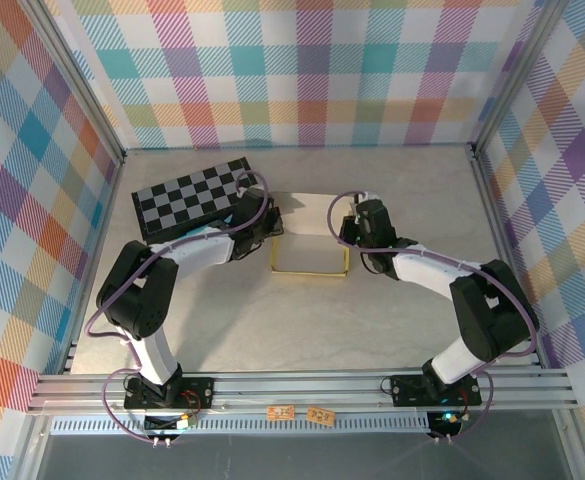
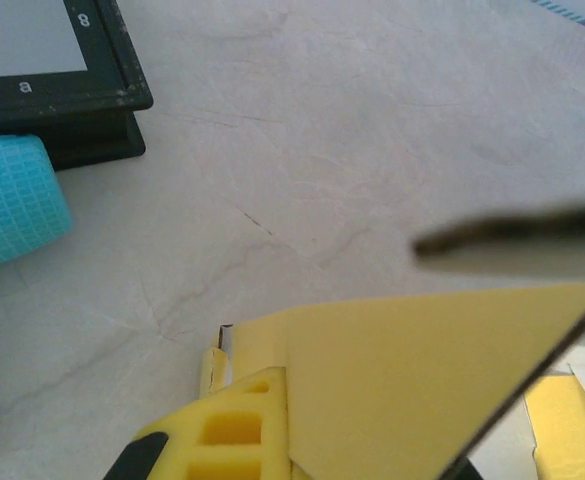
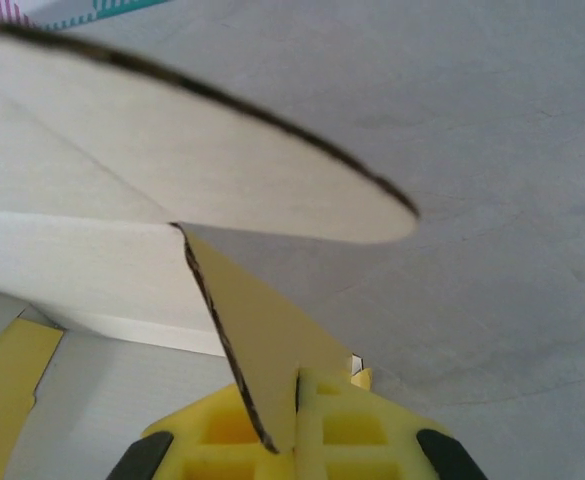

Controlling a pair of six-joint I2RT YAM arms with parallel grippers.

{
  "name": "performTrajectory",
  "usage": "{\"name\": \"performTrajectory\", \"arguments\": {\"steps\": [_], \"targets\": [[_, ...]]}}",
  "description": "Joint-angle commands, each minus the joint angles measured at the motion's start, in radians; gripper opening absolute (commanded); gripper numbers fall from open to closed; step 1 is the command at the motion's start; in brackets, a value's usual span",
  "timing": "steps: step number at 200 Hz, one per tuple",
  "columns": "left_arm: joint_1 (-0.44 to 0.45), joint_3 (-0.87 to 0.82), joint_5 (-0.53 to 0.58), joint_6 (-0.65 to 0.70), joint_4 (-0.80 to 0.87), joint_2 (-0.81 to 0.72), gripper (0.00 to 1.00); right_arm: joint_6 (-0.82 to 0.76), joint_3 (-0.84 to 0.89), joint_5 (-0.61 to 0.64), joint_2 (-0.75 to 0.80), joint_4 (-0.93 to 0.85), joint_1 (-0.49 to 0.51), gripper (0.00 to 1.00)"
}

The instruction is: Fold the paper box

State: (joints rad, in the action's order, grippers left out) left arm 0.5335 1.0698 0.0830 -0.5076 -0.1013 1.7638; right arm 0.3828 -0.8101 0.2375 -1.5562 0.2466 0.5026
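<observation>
A pale beige, marble-veined table top (image 1: 302, 330) lies under soft, even light. A far wall (image 1: 302, 70), a left wall (image 1: 22, 200) and a right wall (image 1: 562, 180), all in pastel plaid of pink, teal, orange and purple, close it in. Silver aluminium posts (image 1: 90, 90) stand at the far corners, and ribbed silver aluminium rails (image 1: 302, 388) run along the near edge.

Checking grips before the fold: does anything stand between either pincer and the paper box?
Nothing visible does. The left pincer and the right pincer are each shut on a flap of the paper box. The checkerboard and the teal tube lie off to its left.
</observation>
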Motion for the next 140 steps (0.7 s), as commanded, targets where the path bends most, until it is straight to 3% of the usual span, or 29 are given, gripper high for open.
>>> {"name": "performTrajectory", "arguments": {"steps": [1, 67, 140], "targets": [[-0.012, -0.053, -0.115, 0.031, -0.151, -0.023, 0.0, -0.039, 0.038, -0.005, -0.006, 0.078, 0.036, 0.0], [-0.018, -0.202, -0.138, 0.001, -0.338, -0.049, 0.0, -0.108, 0.092, 0.03, 0.021, 0.118, 0.055, 0.0], [0.011, -0.306, -0.119, -0.007, -0.408, -0.048, 0.0, -0.089, 0.116, 0.058, -0.002, 0.073, 0.079, 0.0]]}}
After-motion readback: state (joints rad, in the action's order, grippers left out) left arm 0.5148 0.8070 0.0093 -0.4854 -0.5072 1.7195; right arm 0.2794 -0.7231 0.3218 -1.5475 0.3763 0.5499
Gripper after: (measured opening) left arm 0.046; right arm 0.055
